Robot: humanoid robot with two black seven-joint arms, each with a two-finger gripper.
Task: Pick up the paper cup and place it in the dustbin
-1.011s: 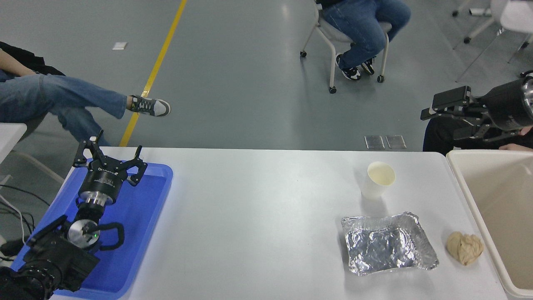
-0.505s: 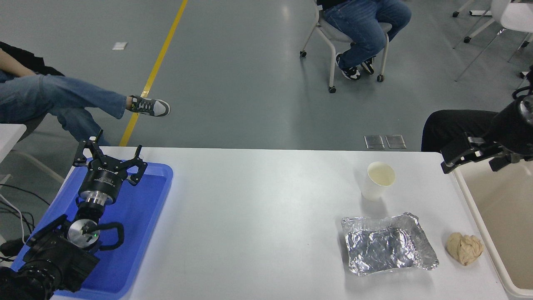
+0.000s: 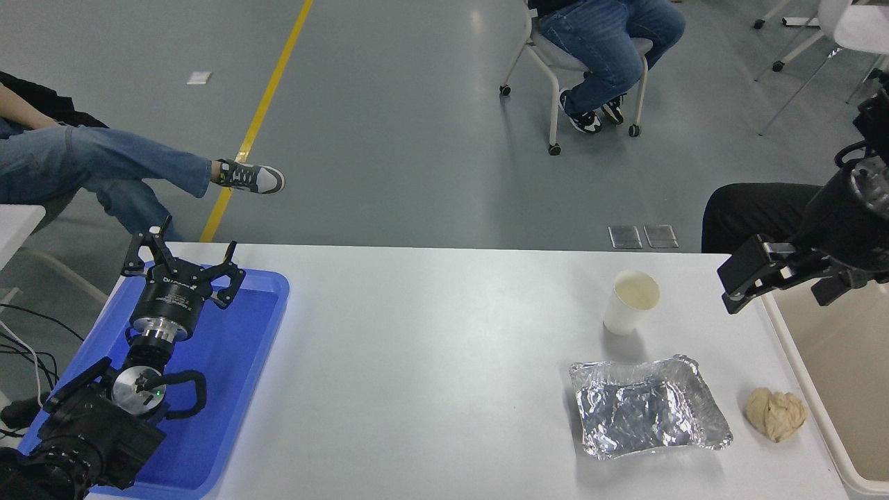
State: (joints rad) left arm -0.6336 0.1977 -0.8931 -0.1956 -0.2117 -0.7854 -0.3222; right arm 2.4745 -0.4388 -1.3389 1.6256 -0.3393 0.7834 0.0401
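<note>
The white paper cup (image 3: 630,303) stands upright on the table (image 3: 430,347), right of centre near the far edge, with its cream inside showing. My right gripper (image 3: 779,292) hovers open to the cup's right, high over the table's right end and the near corner of the dustbin (image 3: 849,368). That cream tub fills the right edge of the view, and its inside is bare where I can see it. My left gripper (image 3: 182,255) rests open over the far end of a blue tray (image 3: 229,389) at the lower left.
A crinkled foil tray (image 3: 646,406) lies just in front of the cup. A crumpled tan paper ball (image 3: 776,414) sits between it and the tub. Seated people are beyond the table, one with black trousers (image 3: 753,215) close behind the right corner.
My right gripper has come nearer to me, still high above the table. Cup, trays and left arm have not moved.
</note>
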